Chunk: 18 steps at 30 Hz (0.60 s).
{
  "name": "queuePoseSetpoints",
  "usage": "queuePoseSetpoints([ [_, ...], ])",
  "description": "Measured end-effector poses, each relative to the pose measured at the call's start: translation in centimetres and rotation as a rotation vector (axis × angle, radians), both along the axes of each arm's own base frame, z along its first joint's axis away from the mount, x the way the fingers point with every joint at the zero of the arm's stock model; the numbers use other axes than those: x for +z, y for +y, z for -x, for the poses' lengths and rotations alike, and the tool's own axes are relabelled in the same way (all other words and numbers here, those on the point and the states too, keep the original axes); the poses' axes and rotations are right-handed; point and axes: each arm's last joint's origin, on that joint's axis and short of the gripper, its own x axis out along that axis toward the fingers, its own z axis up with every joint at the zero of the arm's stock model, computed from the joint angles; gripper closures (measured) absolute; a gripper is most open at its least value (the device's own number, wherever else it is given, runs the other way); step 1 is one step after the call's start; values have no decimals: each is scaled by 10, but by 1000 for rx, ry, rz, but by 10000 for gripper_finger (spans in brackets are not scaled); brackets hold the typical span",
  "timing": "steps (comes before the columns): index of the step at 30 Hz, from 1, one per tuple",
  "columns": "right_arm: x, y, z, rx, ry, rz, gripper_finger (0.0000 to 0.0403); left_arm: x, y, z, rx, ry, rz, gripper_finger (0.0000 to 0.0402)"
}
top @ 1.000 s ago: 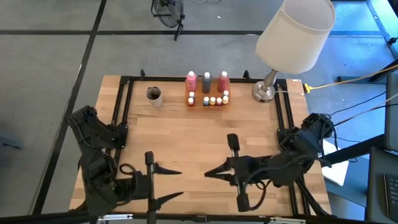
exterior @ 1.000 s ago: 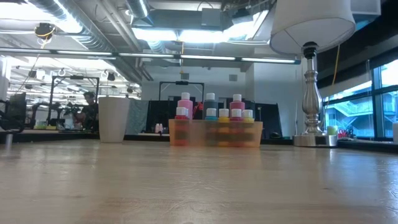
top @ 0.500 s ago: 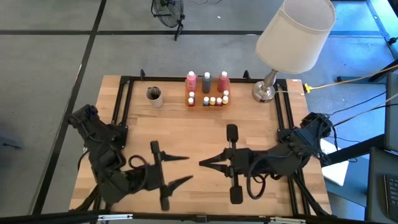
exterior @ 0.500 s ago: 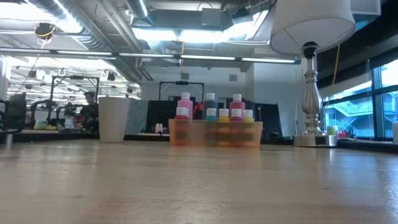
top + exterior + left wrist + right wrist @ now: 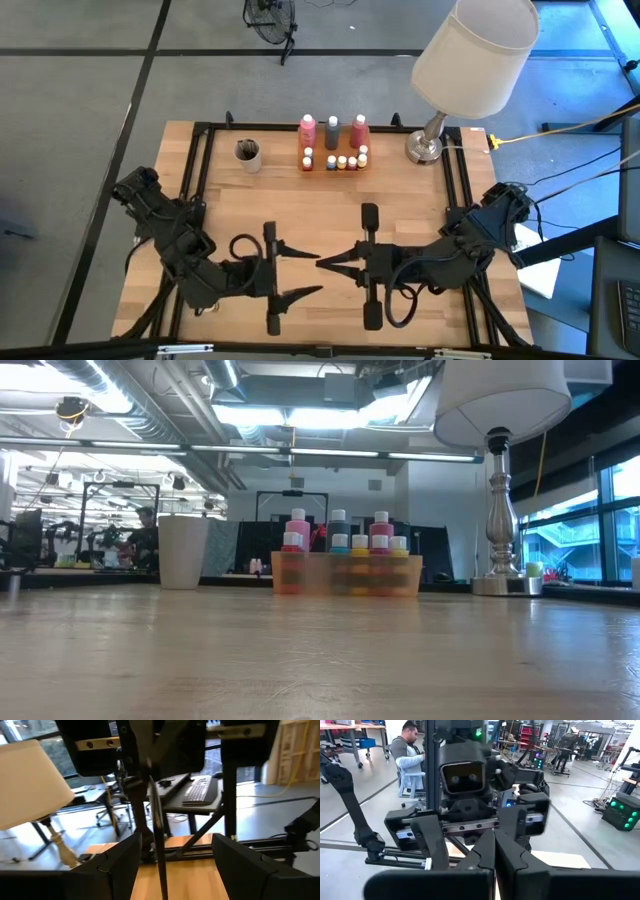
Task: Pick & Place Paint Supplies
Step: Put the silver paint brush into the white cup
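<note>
Pale butcher-block wood forms the table [image 5: 320, 215], and the paint supplies stand untouched at its far edge. Two pink white-capped bottles [image 5: 308, 129], one grey white-capped bottle [image 5: 333, 128] between them, and a row of small lidded pots [image 5: 342, 161] sit upright in a flat orange tray [image 5: 302, 147]. Just beside the tray, on the left arm's side, stands a beige cup [image 5: 248, 152]; whether it holds the thin brushes cannot be told from above. A silver-based lamp with a white shade [image 5: 428, 145] stands on the tray's other side.

The left gripper [image 5: 303, 274] is over the near half of the table, jaws spread wide and empty. The right gripper [image 5: 330, 263] faces it tip to tip, jaws closed on nothing.

Both grippers point across the table at each other, so the supplies lie well apart from them, off to the side of each. Neither arm is clearly nearer. Judged from this, either must turn towards the far edge first; the bottles' long axes are vertical.
</note>
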Motion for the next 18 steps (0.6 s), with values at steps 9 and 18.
queuePoseSetpoints([
  [9,-2,1,-1,0,7,5,403,0,6,-7,-52,0,51,164],
  [18,-2,1,-1,0,9,3,403,0,7,-7,-47,0,59,192],
])
